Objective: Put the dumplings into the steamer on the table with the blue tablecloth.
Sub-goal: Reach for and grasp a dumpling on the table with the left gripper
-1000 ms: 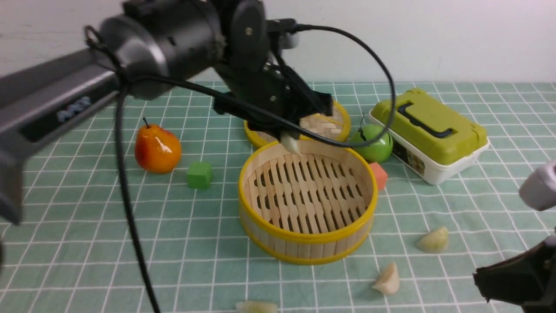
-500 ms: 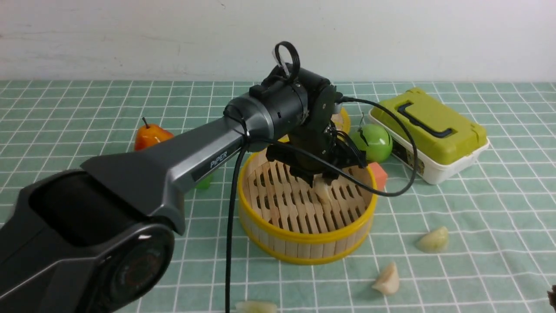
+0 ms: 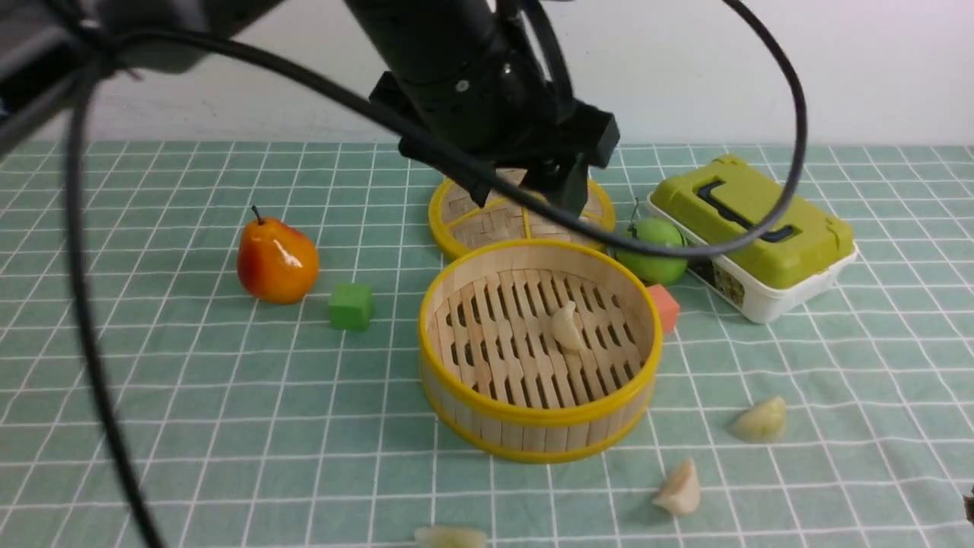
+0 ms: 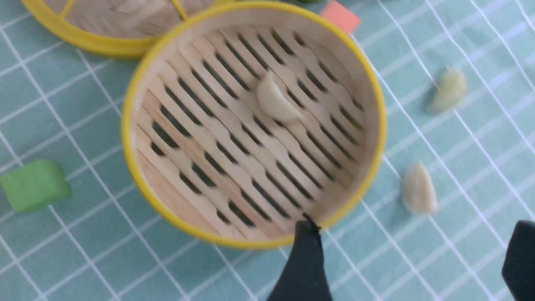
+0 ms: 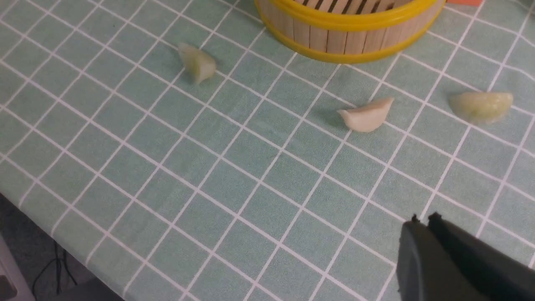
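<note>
I am raising my left claw [image 4: 411,242], its fingers spread wide and empty, away from the round bamboo steamer with yellow rims [image 3: 540,415]. A second ago I was carrying a cream crescent-shaped dumpling [image 3: 567,327] above it; now that dumpling is lying on the slats below my left claw, so one is delivered. Three remain on the blue-green checked tablecloth [image 3: 251,418]: a pale pinkish dumpling [image 3: 679,489] and two greenish dumplings [image 3: 761,420], all outside the steamer. My right claw [image 5: 424,219] is closed, with nothing between its fingertips, apart from them.
</note>
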Robot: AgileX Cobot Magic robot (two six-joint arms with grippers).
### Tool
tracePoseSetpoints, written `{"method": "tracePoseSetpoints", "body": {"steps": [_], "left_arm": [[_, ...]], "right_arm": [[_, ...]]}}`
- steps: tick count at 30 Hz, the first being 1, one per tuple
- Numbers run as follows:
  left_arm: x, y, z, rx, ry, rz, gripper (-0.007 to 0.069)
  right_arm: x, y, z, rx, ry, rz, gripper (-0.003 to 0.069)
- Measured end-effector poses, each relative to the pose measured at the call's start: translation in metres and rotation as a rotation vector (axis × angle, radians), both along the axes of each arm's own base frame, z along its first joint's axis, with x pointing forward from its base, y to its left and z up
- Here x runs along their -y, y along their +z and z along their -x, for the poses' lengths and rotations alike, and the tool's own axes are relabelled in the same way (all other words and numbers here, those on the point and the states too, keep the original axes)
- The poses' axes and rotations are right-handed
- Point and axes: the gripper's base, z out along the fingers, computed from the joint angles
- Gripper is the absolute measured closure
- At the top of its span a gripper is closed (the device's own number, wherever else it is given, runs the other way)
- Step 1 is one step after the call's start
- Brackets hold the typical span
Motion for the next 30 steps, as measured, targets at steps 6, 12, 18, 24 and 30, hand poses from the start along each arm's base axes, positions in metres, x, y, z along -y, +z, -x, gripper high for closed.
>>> {"method": "tracePoseSetpoints", "body": {"steps": [6,12,18,24,30], "left_arm": [[-0.024,-0.074,0.039,-0.171,-0.205,-0.195,0.0106],[-0.024,-0.149,0.042,-0.125,-0.450,-0.286,0.0136],[-0.013,-0.199,0.034,-0.153,-0.562,-0.292,0.0155],[-0.004,-0.236,0.026,-0.182,-0.630,-0.297,0.0179],[-0.004,-0.237,0.023,-0.171,-0.607,-0.302,0.0289]], "right_arm": [[-0.001,0.002,-0.001,0.014,-0.001,-0.025,0.0628],[-0.002,0.004,-0.003,0.039,-0.012,-0.035,0.0625],[-0.002,0.004,-0.003,0.038,-0.011,-0.037,0.0620],[-0.002,0.003,-0.003,0.033,-0.010,-0.035,0.0618],[-0.002,0.003,-0.002,0.031,-0.009,-0.034,0.0618]]}}
